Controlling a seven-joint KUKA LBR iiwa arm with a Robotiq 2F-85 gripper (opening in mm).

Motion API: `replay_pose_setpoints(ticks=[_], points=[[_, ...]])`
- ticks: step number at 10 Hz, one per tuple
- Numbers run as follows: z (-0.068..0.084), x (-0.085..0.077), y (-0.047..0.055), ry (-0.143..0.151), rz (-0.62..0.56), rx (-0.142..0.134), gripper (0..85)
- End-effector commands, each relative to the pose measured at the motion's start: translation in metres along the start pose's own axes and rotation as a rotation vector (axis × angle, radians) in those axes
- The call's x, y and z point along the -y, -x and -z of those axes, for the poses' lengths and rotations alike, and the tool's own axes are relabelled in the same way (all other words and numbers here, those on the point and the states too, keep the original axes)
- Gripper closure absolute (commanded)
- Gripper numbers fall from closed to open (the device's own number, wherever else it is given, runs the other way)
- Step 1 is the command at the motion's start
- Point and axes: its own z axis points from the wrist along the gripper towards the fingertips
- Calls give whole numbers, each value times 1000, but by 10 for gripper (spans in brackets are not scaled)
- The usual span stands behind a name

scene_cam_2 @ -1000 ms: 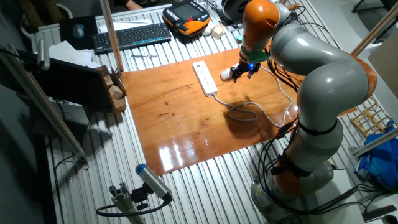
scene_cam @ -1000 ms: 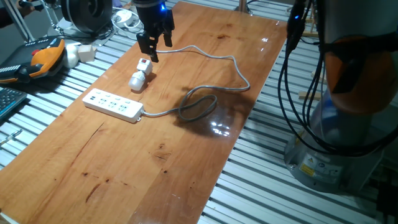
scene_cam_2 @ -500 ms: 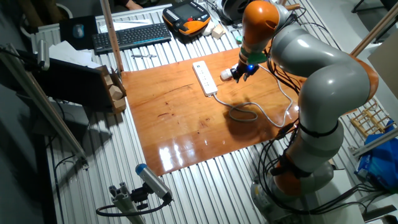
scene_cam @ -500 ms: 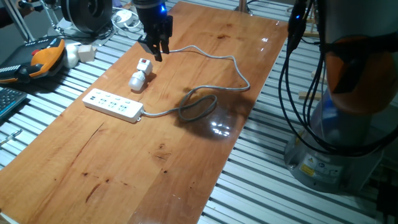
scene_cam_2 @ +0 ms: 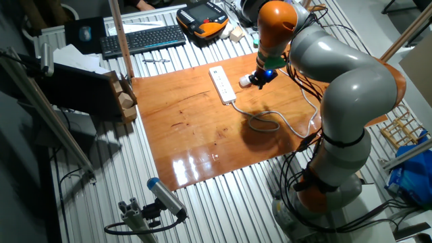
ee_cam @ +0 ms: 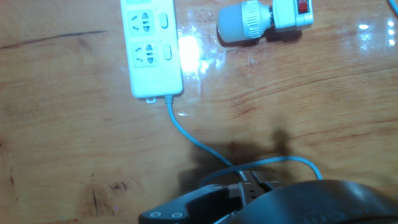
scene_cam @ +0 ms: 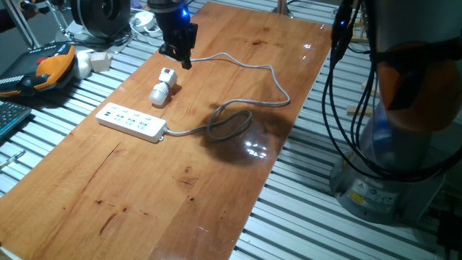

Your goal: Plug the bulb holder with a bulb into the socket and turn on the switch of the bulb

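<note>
The bulb holder (scene_cam: 167, 76), a small white box with a red mark, lies on its side on the wooden table, joined to its round white bulb (scene_cam: 158, 94). In the hand view the bulb holder (ee_cam: 291, 14) is at the top edge. The socket (scene_cam: 132, 121), a long white power strip, lies just in front of it, and its end (ee_cam: 151, 50) with two outlets shows in the hand view. My gripper (scene_cam: 177, 58) hangs above the table just behind the holder, touching nothing. Its fingers are nearly closed, with nothing between them.
The strip's grey cable (scene_cam: 238, 119) loops across the table's middle and runs back under my hand. Off the left edge lie an orange pendant (scene_cam: 50, 66), a keyboard (scene_cam_2: 142, 39) and small white parts (scene_cam: 94, 61). The arm's base (scene_cam: 404, 108) stands to the right.
My gripper has nearly closed, so the fingers look narrower, and it has hardly moved from its place. Bulb holder and socket have not moved.
</note>
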Motion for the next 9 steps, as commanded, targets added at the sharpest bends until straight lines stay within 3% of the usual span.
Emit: replay_pose_setpoints(ticks=[1, 4, 6, 7, 8, 9], points=[[0, 0, 0, 30, -13, -6, 850], [-3, -1, 2, 73, -80, 7, 850], [-10, -1, 8, 38, -120, 61, 850], [-13, 2, 12, 31, -133, 75, 850], [-13, 7, 17, 27, -157, 81, 850], [-13, 11, 20, 51, -233, 76, 850]])
